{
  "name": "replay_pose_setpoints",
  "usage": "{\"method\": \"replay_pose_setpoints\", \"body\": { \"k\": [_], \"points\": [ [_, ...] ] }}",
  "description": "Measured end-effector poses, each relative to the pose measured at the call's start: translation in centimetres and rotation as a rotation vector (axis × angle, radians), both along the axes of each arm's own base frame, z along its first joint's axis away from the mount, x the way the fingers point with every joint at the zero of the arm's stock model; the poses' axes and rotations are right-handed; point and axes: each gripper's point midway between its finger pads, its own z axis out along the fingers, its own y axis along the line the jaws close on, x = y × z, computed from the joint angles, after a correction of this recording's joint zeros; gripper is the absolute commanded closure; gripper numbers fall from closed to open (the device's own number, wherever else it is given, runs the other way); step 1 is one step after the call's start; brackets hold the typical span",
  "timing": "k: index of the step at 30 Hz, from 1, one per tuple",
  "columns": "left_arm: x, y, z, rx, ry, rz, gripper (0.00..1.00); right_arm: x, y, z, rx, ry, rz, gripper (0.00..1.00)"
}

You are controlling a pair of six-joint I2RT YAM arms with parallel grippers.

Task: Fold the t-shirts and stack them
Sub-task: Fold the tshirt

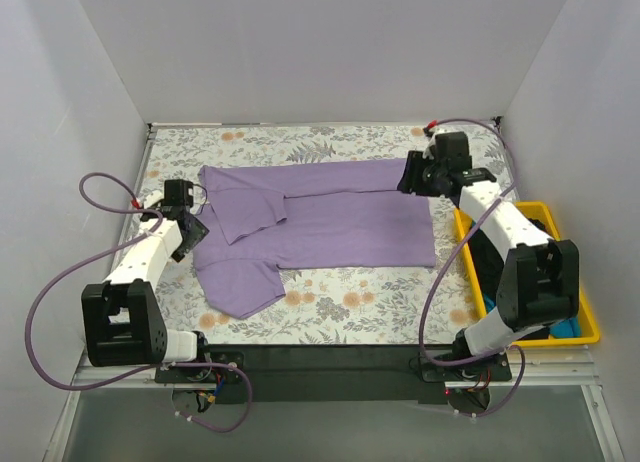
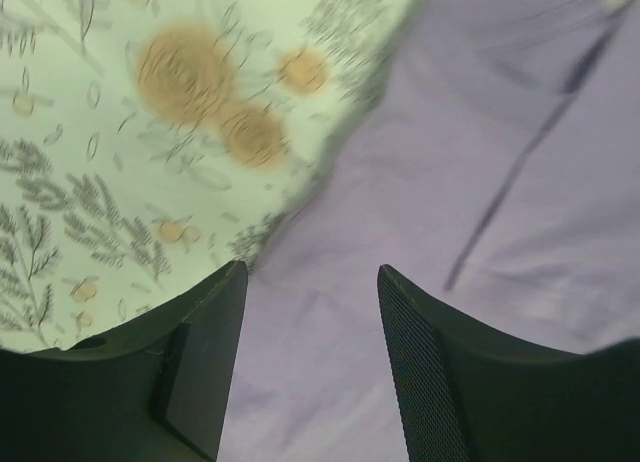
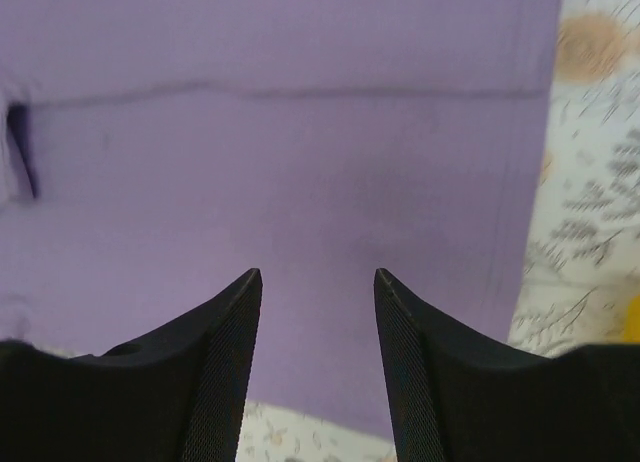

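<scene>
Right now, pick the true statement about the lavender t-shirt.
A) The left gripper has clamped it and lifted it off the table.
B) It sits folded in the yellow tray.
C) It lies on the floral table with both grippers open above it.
C: the lavender t-shirt lies on the floral table, and the wrist views show the left gripper and the right gripper open above its fabric.

we reach out low on both sides, jaws parted.
our left arm [image 1: 148, 254] extends forward from a bent elbow, and the left gripper [image 1: 192, 229] tilts down and inward, its fingers [image 2: 205, 352] set apart with a clear gap. our right arm [image 1: 497, 214] reaches farther forward, and the right gripper [image 1: 410, 175] points leftward and down, its fingers [image 3: 215, 362] likewise spread.
</scene>
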Motion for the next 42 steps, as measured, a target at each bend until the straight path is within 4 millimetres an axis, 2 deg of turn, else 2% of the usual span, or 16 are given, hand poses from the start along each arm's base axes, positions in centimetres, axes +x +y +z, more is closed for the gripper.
{"method": "replay_pose_setpoints", "body": {
  "k": [2, 4, 8, 12, 18, 26, 29, 33, 36, 42],
  "points": [
    [-2.1, 0.0, -2.0, -0.012, 0.073, 0.018, 0.47, -3.3, 1.4, -1.6, -0.030, 0.059, 0.045, 0.44],
    [-3.4, -0.2, -3.3, -0.031, 0.116, 0.028, 0.47, -6.1, 1.6, -3.4, -0.054, 0.121, 0.066, 0.44],
    [-3.5, -0.3, -3.9, -0.048, 0.118, 0.038, 0.48, -10.7, 0.2, -6.6, -0.101, 0.232, 0.062, 0.44],
    [-3.1, -0.5, -5.0, -0.062, 0.124, 0.027, 0.50, -13.7, -0.9, -8.0, -0.125, 0.278, 0.053, 0.44],
    [-4.0, -1.2, -7.2, -0.094, 0.184, 0.010, 0.51, -15.0, -2.1, -9.0, -0.167, 0.291, 0.022, 0.44],
    [-4.2, -1.1, -7.5, -0.083, 0.185, -0.007, 0.59, -15.5, -4.0, -10.0, -0.222, 0.312, -0.045, 0.44],
    [-4.1, -1.0, -7.5, -0.075, 0.177, -0.016, 0.67, -16.1, -4.9, -10.5, -0.222, 0.342, -0.082, 0.44],
    [-3.7, -0.8, -7.5, -0.066, 0.161, -0.024, 0.89, -16.2, -5.8, -11.0, -0.223, 0.365, -0.124, 0.44],
    [-3.4, -0.7, -7.5, -0.060, 0.146, -0.030, 0.99, -16.2, -6.5, -11.3, -0.224, 0.379, -0.155, 0.46],
    [-3.2, -0.7, -7.5, -0.055, 0.135, -0.040, 1.00, -16.3, -7.0, -12.2, -0.216, 0.417, -0.191, 0.51]
  ]
}}
